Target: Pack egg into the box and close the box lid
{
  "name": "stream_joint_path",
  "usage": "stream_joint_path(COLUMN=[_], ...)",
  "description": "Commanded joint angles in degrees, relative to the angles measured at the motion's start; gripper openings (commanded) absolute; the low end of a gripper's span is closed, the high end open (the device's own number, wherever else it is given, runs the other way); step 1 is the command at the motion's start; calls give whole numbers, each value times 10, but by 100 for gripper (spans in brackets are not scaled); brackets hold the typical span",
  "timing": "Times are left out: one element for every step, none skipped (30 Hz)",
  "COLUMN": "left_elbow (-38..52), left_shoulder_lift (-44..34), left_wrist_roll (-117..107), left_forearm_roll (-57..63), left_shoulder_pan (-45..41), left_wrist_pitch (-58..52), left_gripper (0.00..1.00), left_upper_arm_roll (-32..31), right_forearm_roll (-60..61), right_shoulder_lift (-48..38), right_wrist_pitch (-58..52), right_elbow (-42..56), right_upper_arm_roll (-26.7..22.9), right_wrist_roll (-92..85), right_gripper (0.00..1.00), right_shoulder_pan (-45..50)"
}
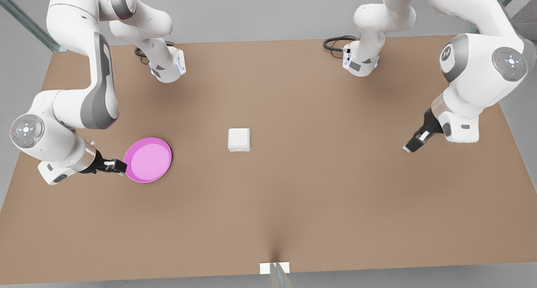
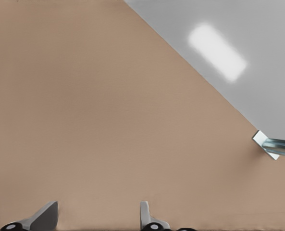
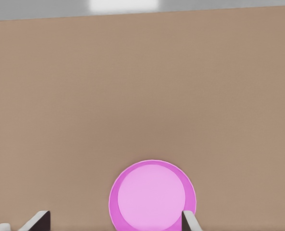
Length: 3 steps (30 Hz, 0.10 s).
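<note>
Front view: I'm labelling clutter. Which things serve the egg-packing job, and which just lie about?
Job: box, closed, centre; right gripper, open, at the pink plate; left gripper, open, waiting over bare table.
Lying about: pink plate.

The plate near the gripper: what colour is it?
Pink, with a darker magenta rim. The plate shows best in the front view, beside the right gripper.

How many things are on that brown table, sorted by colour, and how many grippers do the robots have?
Pink: 1, the round plate
White: 1, the box, lid down
Grippers: 2, the right gripper at the plate's edge and the left gripper waiting at the front view's right, both open
Total: 4
</note>
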Motion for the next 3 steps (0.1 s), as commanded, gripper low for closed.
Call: stream_joint_path(left_elbow=[-9,-9,-9], left_shoulder_lift=[-13,-12,-11], left_wrist_roll=[372,372,372], left_forearm_roll=[26,26,26], left_shoulder_pan=[1,1,1], left_wrist_pitch=[-83,-83,-84], left_gripper=[100,100,100], left_upper_arm_roll=[-5,-5,-5], right_forearm_roll=[0,0,0], right_shoulder_lift=[1,2,3], right_wrist_pitch=[1,1,1], right_elbow=[4,4,4], right_upper_arm_roll=[0,0,0], right_wrist_roll=[6,6,6], right_gripper=[100,100,100], right_shoulder_pan=[0,0,0])
